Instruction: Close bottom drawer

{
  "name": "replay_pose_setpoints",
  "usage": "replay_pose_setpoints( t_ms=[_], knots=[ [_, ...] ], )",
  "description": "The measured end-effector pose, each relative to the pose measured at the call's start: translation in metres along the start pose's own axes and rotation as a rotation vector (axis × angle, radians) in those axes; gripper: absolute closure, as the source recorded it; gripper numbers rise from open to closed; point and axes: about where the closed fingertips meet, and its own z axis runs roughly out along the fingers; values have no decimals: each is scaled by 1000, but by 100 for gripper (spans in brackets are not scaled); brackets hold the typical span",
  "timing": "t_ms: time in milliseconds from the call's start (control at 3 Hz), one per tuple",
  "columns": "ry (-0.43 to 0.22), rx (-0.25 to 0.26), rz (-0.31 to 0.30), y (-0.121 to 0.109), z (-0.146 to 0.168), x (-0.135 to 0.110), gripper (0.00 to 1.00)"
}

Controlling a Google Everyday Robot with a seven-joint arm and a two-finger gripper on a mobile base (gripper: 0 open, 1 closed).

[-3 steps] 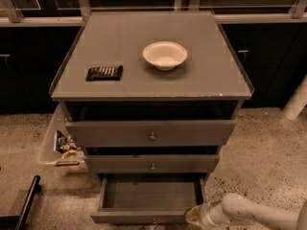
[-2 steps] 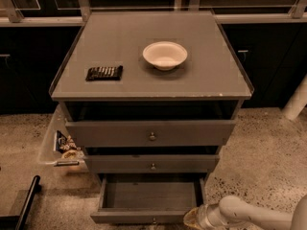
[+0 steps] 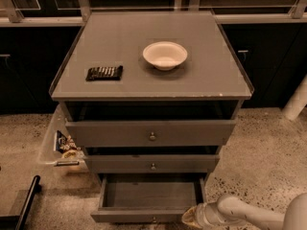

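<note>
The bottom drawer (image 3: 144, 215) of the grey cabinet stands pulled far out, its inside empty, its low front panel at the bottom edge of the camera view with a small knob (image 3: 154, 219). My gripper (image 3: 190, 218) is at the end of the white arm coming in from the lower right. It sits against the right end of the bottom drawer's front panel. The middle drawer (image 3: 152, 164) and the top drawer (image 3: 151, 133) above it stand slightly out.
On the cabinet top (image 3: 211, 80) lie a white bowl (image 3: 164, 54) and a dark snack packet (image 3: 104, 73). A clear bin (image 3: 58, 145) with packets hangs on the cabinet's left side. A black bar (image 3: 26, 200) lies on the floor at lower left. A white post (image 3: 297, 99) stands at right.
My gripper and arm have moved a little left, toward the front right corner of the bottom drawer. The drawer looks about as far out as before.
</note>
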Motion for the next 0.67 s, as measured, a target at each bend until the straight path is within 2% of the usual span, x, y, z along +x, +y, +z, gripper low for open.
replay_pose_setpoints(
  t_ms=[333, 667],
  knots=[
    [0, 1, 0, -1, 0, 0, 81],
    [0, 1, 0, -1, 0, 0, 58]
  ],
)
